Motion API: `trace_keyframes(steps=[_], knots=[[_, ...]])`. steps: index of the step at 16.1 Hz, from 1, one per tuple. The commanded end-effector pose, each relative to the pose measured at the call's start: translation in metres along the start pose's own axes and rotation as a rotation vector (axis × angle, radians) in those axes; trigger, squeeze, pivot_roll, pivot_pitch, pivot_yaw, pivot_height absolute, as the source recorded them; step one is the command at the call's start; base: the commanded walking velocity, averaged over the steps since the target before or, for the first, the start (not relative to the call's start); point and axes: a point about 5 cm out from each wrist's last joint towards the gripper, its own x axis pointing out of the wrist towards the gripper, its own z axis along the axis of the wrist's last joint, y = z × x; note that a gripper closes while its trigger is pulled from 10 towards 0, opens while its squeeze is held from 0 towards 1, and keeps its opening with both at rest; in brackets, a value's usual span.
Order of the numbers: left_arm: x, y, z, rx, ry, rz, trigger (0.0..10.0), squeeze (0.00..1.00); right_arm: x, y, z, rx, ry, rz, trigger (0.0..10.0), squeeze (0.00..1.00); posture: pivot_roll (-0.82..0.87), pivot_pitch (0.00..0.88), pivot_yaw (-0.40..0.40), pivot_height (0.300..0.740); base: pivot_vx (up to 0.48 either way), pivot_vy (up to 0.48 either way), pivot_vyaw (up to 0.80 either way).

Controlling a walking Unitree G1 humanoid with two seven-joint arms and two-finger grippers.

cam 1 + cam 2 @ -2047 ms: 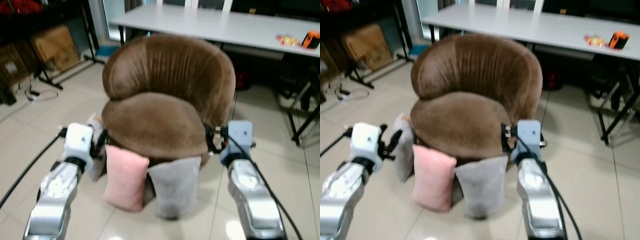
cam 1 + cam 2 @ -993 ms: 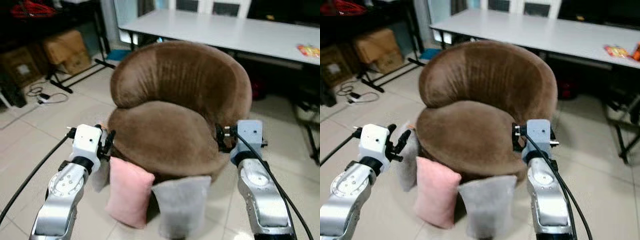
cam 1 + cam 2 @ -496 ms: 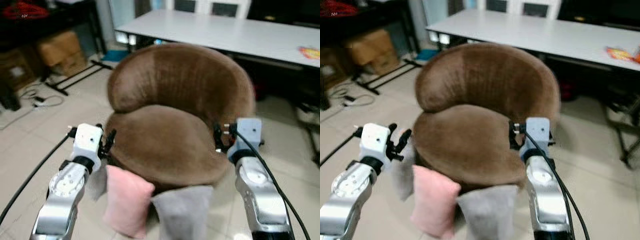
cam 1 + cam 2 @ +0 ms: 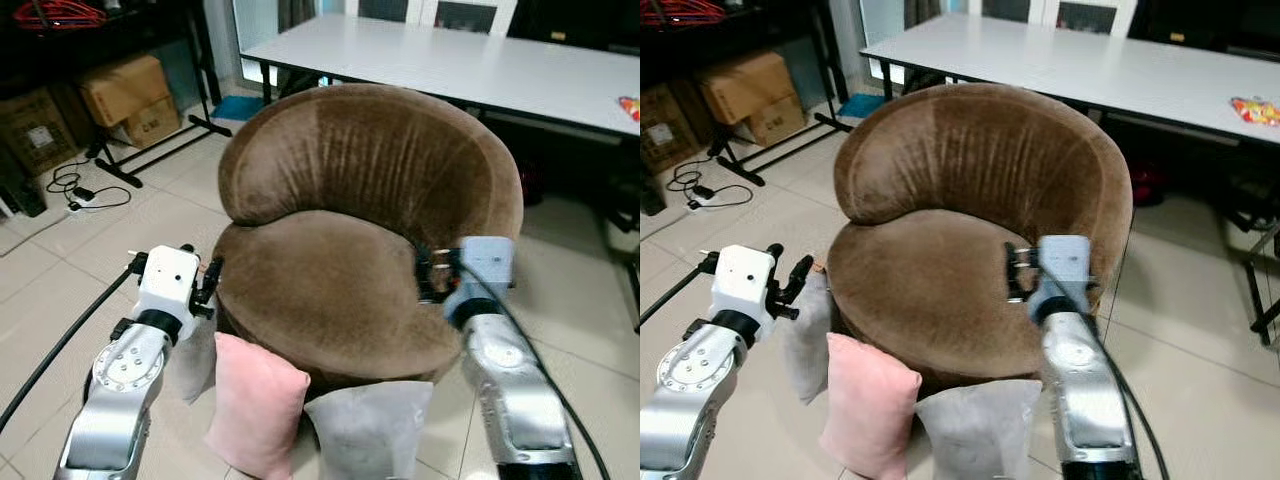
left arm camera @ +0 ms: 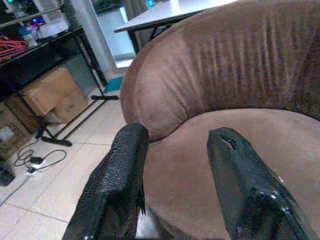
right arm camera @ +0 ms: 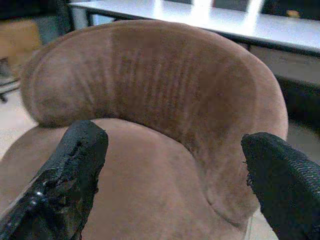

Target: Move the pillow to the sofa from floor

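Left eye view: the brown round sofa (image 4: 350, 240) now fills more of the picture than two seconds ago, so the robot has walked in closer and the camera moved with it. The pink pillow (image 4: 255, 405) leans on the floor against the seat front, a grey pillow (image 4: 372, 430) just beside it toward the robot's right, another grey pillow (image 4: 200, 355) tucked behind the left arm.

Right eye view: left gripper (image 4: 790, 285) hovers off the seat's left edge, above the pillows and touching none; right gripper (image 4: 1012, 272) is over the seat's right side, further across the cushion than a second ago. White table (image 4: 1060, 60) behind, cardboard boxes (image 4: 740, 95) under a rack at far left.

Left wrist view: left fingers (image 5: 120, 185) spread moderately, nothing between them, looking along the seat to the backrest.

Right wrist view: right fingers (image 6: 70, 170) splayed very wide, empty, framing the backrest.

What it means: approach looks done, but both grippers sit at seat height; I'd judge a bend down to the pillows comes next.
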Motion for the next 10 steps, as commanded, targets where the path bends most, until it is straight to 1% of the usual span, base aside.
trace_keyframes(steps=[1, 3, 4, 5, 7, 8, 10], knots=[[-0.0006, 0.0022, 0.0016, 0.015, -0.008, 0.015, 10.0, 0.0, 0.0012, -0.0018, 0.0026, -0.031, -0.015, -0.012, 10.0, 0.0, -0.07, 0.0, 0.017, 0.675, 0.0, 0.0, 0.0], [-0.0006, 0.0017, 0.0017, 0.02, -0.009, 0.017, 10.0, 0.0, 0.0016, -0.0049, 0.0058, -0.012, -0.037, -0.034, 10.0, 0.0, -0.07, 0.0, 0.017, 0.656, 0.0, 0.0, 0.0], [-0.0005, 0.0014, 0.0018, 0.02, -0.01, 0.017, 10.0, 0.0, 0.002, -0.0055, 0.006, -0.013, -0.037, -0.041, 10.0, 0.0, -0.07, 0.0, 0.015, 0.646, 0.0, 0.0, 0.0], [-0.0004, 0.0012, 0.002, 0.021, -0.011, 0.017, 10.0, 0.0, 0.0022, -0.0047, 0.0048, 0.011, -0.024, -0.03, 10.0, 0.0, -0.07, 0.0, 0.015, 0.637, 0.0, 0.0, 0.0], [-0.0004, 0.0011, 0.002, 0.022, -0.011, 0.017, 10.0, 0.0, 0.0018, -0.0054, 0.0038, 0.003, -0.016, -0.041, 10.0, 0.0, -0.07, 0.0, 0.015, 0.622, 0.0, 0.0, 0.0], [-0.0005, 0.0009, 0.0019, 0.023, -0.012, 0.019, 10.0, 0.0, 0.0011, -0.0077, 0.002, -0.001, 0.003, -0.079, 10.0, 0.0, -0.07, 0.0, 0.015, 0.613, 0.0, 0.0, 0.0], [-0.0008, 0.0016, 0.0018, 0.019, -0.014, 0.022, 10.0, 0.0, 0.0009, -0.0068, 0.0023, -0.002, 0.0, -0.057, 10.0, 0.0, -0.07, 0.0, 0.015, 0.588, 0.0, 0.0, 0.0]])
